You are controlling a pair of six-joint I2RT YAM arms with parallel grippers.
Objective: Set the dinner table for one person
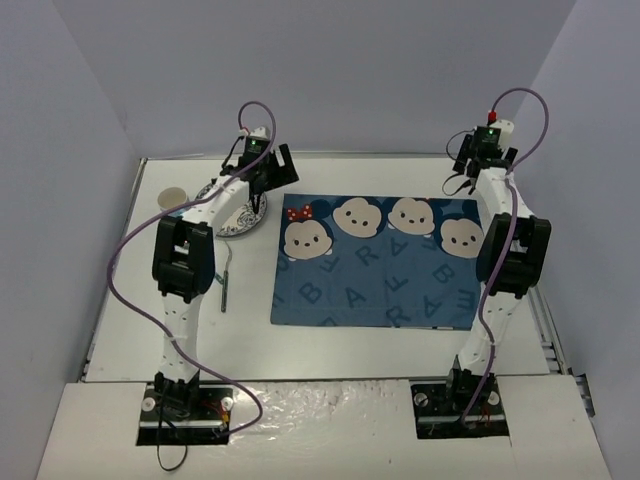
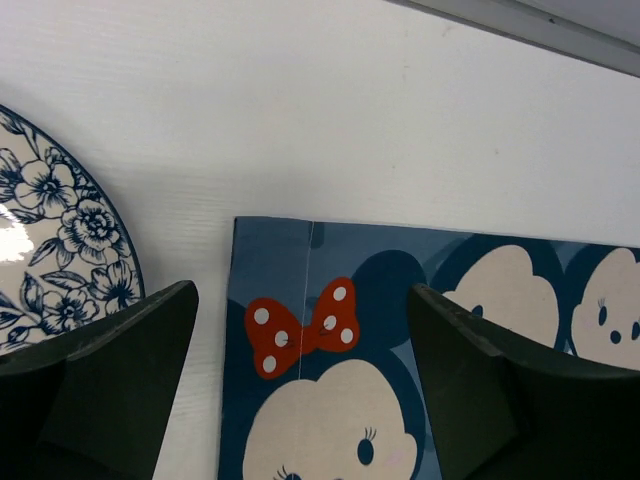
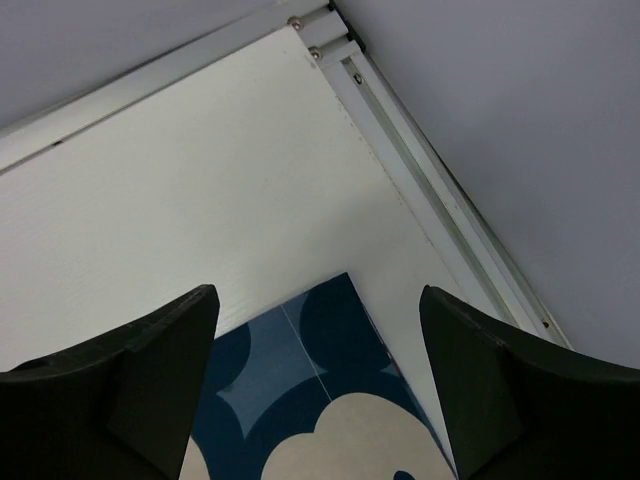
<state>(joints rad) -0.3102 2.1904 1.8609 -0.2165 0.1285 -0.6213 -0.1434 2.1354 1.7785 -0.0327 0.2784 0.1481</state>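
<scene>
Both your tools are wide open and hold nothing. The left gripper [image 1: 265, 185] hangs over the far left corner of the blue placemat [image 1: 370, 270]. The right gripper [image 1: 478, 170] hangs over its far right corner.

Here is what could go wrong. The flower plate [image 1: 238, 218] sits just beside the left gripper, near the far left corner of the dinner table [image 1: 330, 345]. Your left arm reaches right over it. If you swing that arm low, I think you could bump the plate and push it toward the far edge. If either gripper drops and pinches now, it may catch the cloth and pull up a corner, so the mat would wrinkle or slide. The thin piece of cutlery [image 1: 224, 280] lies flat near the left edge. It looks hard to pick up, and the fingers could scrape the top or flick it away. I cannot tell if it is a fork or a spoon.

The dinner table is big, flat and white, with a thin metal rim [image 3: 430, 170]. The mat lies in the middle, a bit toward the right edge. A small round tan thing [image 1: 174, 197] sits near the far left corner. Plain pale walls stand close on three sides, so there is little room to swing wide.
</scene>
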